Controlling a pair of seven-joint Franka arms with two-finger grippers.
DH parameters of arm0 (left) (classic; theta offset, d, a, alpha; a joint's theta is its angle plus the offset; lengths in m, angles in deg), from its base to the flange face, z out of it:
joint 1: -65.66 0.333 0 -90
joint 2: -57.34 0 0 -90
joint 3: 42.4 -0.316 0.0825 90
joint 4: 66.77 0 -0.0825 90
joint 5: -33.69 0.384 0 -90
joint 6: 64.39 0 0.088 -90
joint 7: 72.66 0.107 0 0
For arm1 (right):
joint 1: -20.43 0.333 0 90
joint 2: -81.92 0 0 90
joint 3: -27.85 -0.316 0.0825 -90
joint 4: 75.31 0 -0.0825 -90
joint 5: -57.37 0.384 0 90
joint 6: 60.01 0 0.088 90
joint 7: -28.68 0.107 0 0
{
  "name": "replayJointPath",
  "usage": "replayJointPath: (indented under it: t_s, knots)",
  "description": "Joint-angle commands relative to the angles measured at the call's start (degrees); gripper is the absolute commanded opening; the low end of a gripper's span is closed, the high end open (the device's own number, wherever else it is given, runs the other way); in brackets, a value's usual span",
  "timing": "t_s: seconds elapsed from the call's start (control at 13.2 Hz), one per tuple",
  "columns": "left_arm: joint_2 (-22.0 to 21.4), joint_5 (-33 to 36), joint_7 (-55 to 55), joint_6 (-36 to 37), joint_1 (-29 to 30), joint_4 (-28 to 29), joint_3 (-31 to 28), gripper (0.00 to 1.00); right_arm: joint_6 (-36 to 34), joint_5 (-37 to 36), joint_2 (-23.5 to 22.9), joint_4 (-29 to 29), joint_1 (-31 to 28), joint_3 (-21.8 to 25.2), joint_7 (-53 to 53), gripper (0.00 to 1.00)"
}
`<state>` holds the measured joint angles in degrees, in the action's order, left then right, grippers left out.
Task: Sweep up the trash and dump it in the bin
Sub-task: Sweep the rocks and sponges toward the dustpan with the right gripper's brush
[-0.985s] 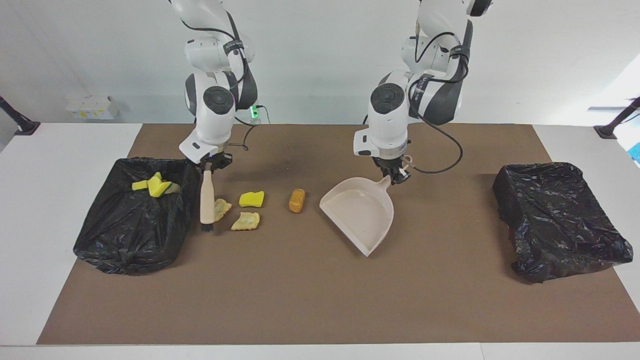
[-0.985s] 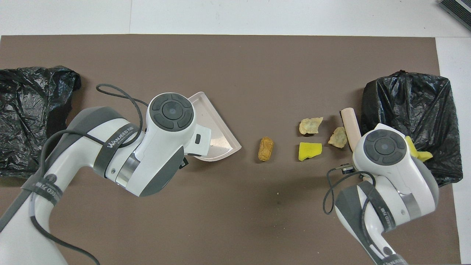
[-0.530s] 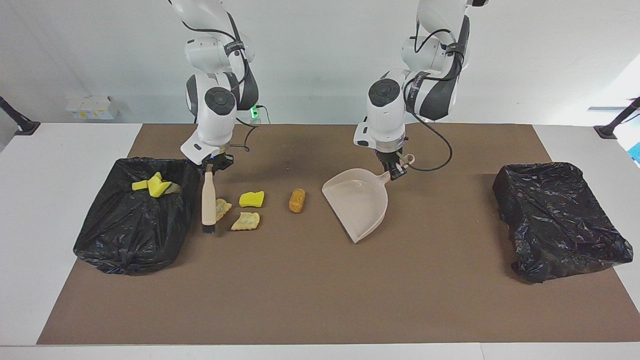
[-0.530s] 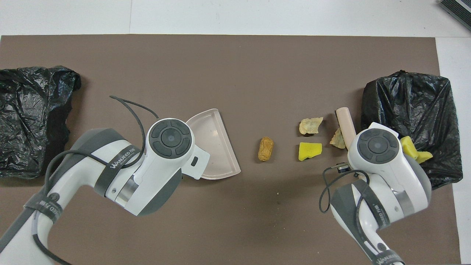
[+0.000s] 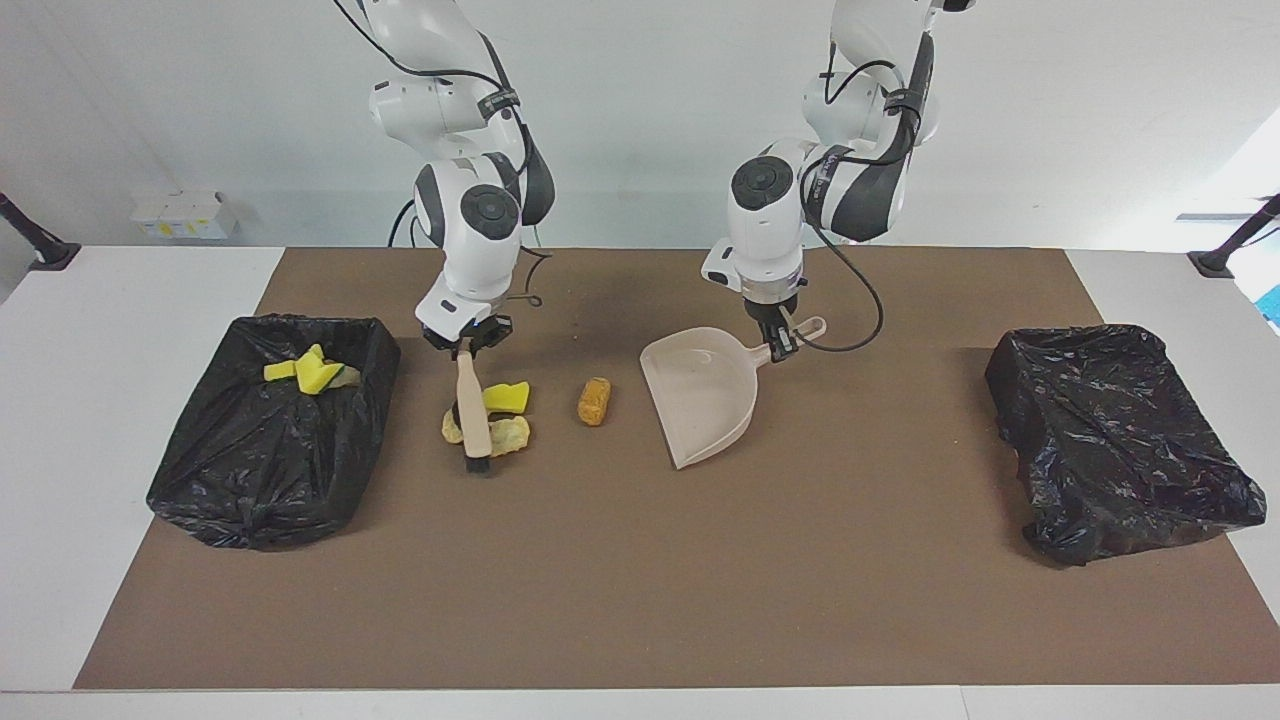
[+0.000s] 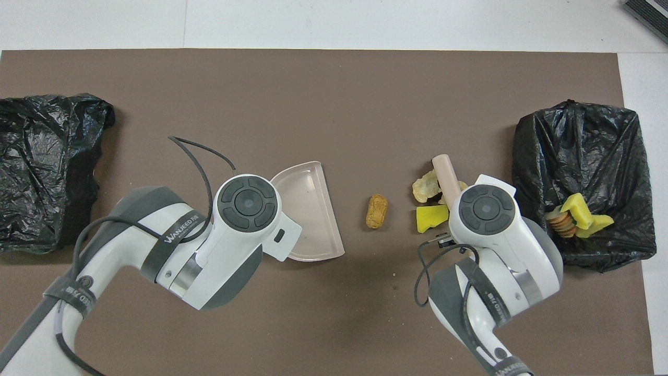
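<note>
1. Since a second ago the brush (image 5: pixel 472 415) has swept away from the bin with trash (image 5: pixel 262 497), bunching the two tan scraps and the yellow sponge chunk (image 5: pixel 506 396) together; the dustpan (image 5: pixel 702 401) has turned and slid closer to the bread-like lump (image 5: pixel 594 400).
2. Landmark: the lump, mid-mat. Toward the right arm's end of the table from it, tan scraps (image 5: pixel 510 436) lie against the brush bristles; the yellow chunk sits just nearer the robots.
3. Right gripper (image 5: pixel 467 345) is clamped on the brush handle's top, brush slanting at a low angle, bristles at the mat.
4. Left gripper (image 5: pixel 779 345) is clenched on the dustpan handle, toward the left arm's end from the lump; pan mouth faces the lump, near but apart.
5. Step judged: sweeping in progress. Next move calls for pushing the pile past the lump into the pan.
6. Yellow pieces (image 6: pixel 579 216) already lie in that bin. A second black-lined bin (image 5: pixel 1120 440) sits well apart at the left arm's end. Nothing blocks the sweep path.
</note>
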<state>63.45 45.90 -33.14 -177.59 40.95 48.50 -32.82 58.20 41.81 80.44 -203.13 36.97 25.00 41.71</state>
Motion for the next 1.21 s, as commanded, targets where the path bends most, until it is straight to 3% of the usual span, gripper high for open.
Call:
replayJointPath:
  t_s: [0.0,0.45,0.76,0.91,1.14]
  knots:
    - [-2.1,0.3,0.6,-1.8,-1.1,3.6,-0.4,0.0,-0.8,3.7,-0.8,1.8,2.3,-0.1,0.4,0.0]
    - [-2.4,0.3,0.5,-1.8,-1.7,4.0,-0.3,0.0,-5.7,8.4,-2.5,7.3,6.2,-0.1,2.8,0.0]
    - [-2.8,0.3,0.7,-3.1,-1.7,5.0,-0.3,0.0,-12.4,7.4,-2.2,12.2,3.5,0.7,2.0,0.0]
    - [-2.0,0.3,0.3,-4.7,-2.5,5.3,-0.4,0.0,-13.3,7.1,-1.4,10.7,0.7,0.9,2.9,0.0]
    - [-1.9,0.3,0.0,-5.2,-2.6,5.7,-0.4,0.0,-6.3,8.2,4.0,-0.1,-4.0,0.6,3.2,0.0]
